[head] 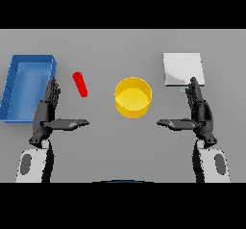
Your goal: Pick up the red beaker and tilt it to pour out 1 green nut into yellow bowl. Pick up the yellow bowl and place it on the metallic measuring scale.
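The red beaker (80, 84) is a slim red cylinder standing upright on the grey table, left of centre. Right of it stands the yellow bowl (133, 97), round and open-topped, with nothing visible inside. At the back right lies the metallic measuring scale (182, 69), a flat silver square. My left hand (46, 111) is open, fingers straight and thumb pointing inward, just left of and nearer than the beaker, not touching it. My right hand (199, 111) is open in the same pose, its fingertips at the scale's near edge. No green nut shows.
A blue tray (13, 83) with raised walls sits at the far left, next to my left hand's fingers. Bare grey table lies between the two hands and in front of the bowl.
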